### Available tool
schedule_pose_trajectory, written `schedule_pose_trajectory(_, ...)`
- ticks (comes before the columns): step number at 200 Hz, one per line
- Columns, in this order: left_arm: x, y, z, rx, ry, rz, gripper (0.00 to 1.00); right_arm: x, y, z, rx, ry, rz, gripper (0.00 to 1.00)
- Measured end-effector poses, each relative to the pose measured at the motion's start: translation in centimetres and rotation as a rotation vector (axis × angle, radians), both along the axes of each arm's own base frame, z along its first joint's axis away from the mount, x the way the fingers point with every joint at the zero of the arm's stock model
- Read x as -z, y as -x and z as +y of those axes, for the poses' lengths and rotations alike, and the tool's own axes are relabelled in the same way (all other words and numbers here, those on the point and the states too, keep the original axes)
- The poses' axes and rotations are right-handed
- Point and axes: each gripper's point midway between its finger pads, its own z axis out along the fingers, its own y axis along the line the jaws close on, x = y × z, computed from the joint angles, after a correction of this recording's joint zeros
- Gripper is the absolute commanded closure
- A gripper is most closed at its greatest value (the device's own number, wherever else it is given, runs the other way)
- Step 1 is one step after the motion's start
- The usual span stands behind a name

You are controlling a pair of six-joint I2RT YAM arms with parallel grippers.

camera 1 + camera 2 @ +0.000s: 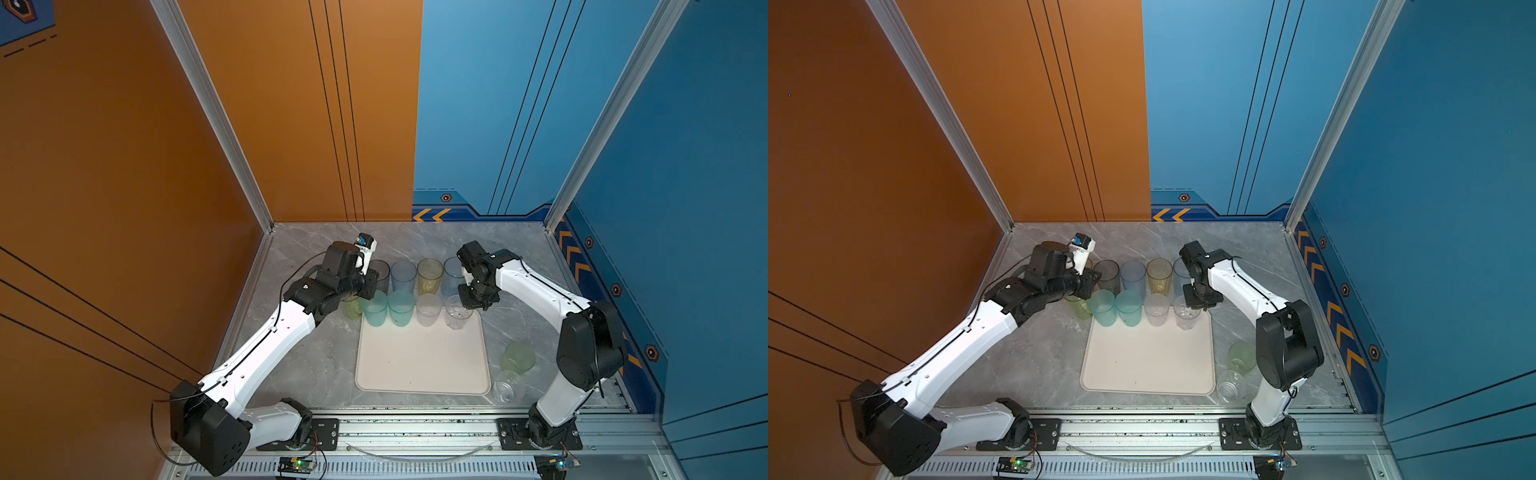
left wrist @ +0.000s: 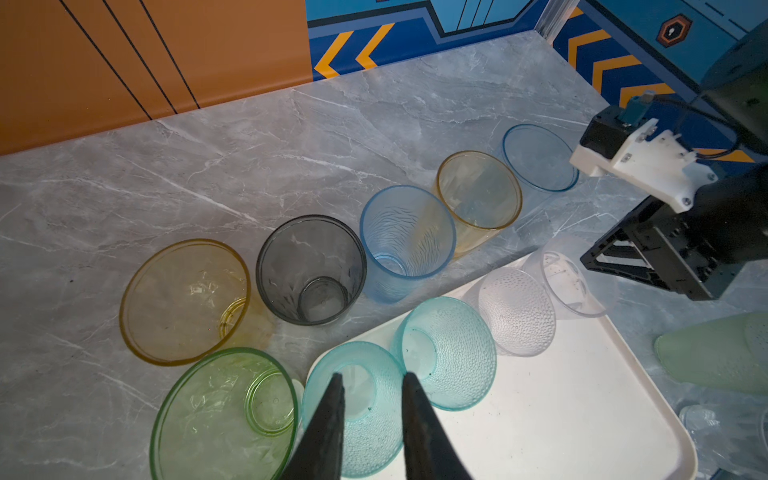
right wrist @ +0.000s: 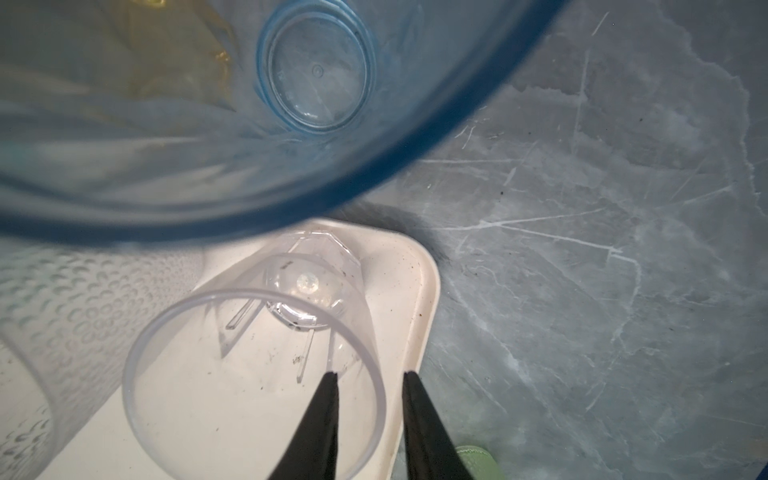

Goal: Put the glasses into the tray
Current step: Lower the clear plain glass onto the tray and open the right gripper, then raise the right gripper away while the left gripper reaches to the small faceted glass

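Your right gripper (image 3: 371, 374) is holding its jaws apart, straddling the rim of the clear glass (image 3: 253, 332), which is standing upright in the far right corner of the tray (image 3: 428, 299). Your left gripper (image 2: 372, 376) is hovering, jaws also apart, over a teal glass (image 2: 370, 428) at the tray's far left corner. Tall glasses (image 1: 403, 274) are lining the table (image 1: 316, 361) behind the tray's far edge, and a pale green glass (image 1: 517, 357) is standing on the table off its right edge.

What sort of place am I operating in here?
Most likely a staged robot test booth, not a real kitchen: an orange wall panel and a blue wall panel held in aluminium framing, plus a metal mounting rail along the front.
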Motion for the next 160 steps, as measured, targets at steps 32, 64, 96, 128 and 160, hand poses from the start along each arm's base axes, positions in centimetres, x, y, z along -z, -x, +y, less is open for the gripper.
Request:
schedule_pose_trajectory(32,0.9,0.7,-1.5,0.039,-0.021,0.022,0.73,-1.3,0.0,-0.2,0.006,-0.017,-0.037,0.66)
schedule_pose_trajectory(64,1.8,1.6,-3.7,0.097,-0.047,0.043,0.73,-3.5,0.3,-1.9,0.046,-0.042,-0.097,0.63)
schedule_pose_trajectory(96,2.0,2.7,-7.3,0.195,-0.068,0.047,0.73,-5.2,0.9,-5.2,0.137,-0.070,-0.164,0.61)
schedule_pose_trajectory(128,2.7,5.1,-11.9,0.344,-0.106,0.067,0.74,-6.6,1.2,-8.5,0.241,-0.111,-0.232,0.61)
schedule_pose_trajectory(160,4.0,8.3,-16.1,0.506,-0.155,0.119,0.75,-7.1,1.1,-10.4,0.311,-0.161,-0.273,0.61)
